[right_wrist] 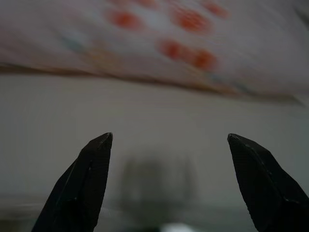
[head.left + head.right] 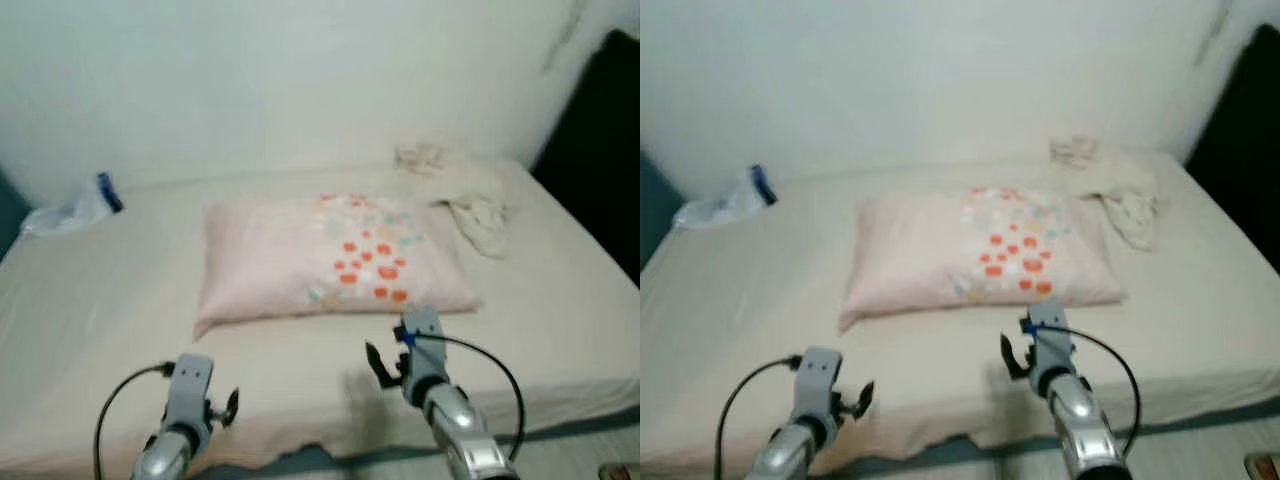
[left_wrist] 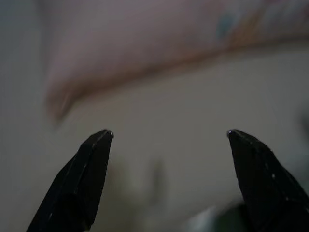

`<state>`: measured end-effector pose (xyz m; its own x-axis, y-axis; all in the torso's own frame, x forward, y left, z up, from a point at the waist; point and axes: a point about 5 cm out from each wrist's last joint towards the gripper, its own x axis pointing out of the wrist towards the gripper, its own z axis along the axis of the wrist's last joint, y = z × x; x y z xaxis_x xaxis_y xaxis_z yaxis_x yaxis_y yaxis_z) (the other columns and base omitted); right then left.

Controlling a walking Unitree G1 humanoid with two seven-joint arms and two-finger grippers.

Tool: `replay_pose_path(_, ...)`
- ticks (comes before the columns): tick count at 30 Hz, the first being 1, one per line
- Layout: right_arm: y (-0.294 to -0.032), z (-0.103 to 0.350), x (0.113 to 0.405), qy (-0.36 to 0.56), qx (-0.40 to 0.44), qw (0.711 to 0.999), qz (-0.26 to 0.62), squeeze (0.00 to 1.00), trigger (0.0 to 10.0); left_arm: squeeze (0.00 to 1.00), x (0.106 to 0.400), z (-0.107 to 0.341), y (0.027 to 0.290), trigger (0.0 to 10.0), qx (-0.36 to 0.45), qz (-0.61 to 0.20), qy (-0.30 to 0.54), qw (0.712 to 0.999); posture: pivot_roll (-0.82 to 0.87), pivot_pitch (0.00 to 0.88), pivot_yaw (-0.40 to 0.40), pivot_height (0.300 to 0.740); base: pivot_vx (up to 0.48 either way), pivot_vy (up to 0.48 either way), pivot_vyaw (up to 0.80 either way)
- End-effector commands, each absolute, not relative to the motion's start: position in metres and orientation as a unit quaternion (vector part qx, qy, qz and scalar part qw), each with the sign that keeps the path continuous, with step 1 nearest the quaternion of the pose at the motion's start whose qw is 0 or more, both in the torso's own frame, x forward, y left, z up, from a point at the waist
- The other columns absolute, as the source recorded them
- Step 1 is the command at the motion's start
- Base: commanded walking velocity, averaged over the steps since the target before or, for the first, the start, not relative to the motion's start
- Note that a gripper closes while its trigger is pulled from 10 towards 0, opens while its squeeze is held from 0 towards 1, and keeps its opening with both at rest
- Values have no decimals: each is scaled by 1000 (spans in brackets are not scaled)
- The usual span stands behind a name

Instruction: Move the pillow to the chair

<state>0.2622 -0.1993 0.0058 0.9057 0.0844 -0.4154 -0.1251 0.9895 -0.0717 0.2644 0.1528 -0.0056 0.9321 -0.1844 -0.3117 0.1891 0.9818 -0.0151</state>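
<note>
A pale pink pillow (image 2: 330,262) with red and pastel spots lies flat in the middle of the bed (image 2: 90,310). Both arms reach over the bed's front edge, short of the pillow. My left gripper (image 3: 169,134) is open, its fingers (image 3: 91,159) aimed at the pillow's (image 3: 145,43) near left corner. Just before the pillow's near right edge, my right gripper (image 1: 169,137) is open too, with the spotted part of the pillow (image 1: 193,34) ahead of its fingers (image 1: 91,164). Nothing is held.
A crumpled beige cloth (image 2: 470,195) lies at the bed's back right. A clear plastic bag with a blue bit (image 2: 75,208) lies at the back left by the white wall. A dark object (image 2: 600,150) stands right of the bed.
</note>
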Motion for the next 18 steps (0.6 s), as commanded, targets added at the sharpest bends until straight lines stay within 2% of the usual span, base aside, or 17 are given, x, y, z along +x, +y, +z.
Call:
replay_pose_path(1, -193, 8, 265, 206, -40, 976, 58, 0, 10000, 0, 252, -17, 163, 10000, 11, -83, 186, 979, -146, 62, 54, 711, 0, 0, 0)
replay_pose_path(18, -195, 8, 267, 205, -37, 977, 42, 0, 10000, 0, 255, -15, 164, 10000, 19, -85, 182, 979, -145, 58, 61, 711, 0, 0, 0)
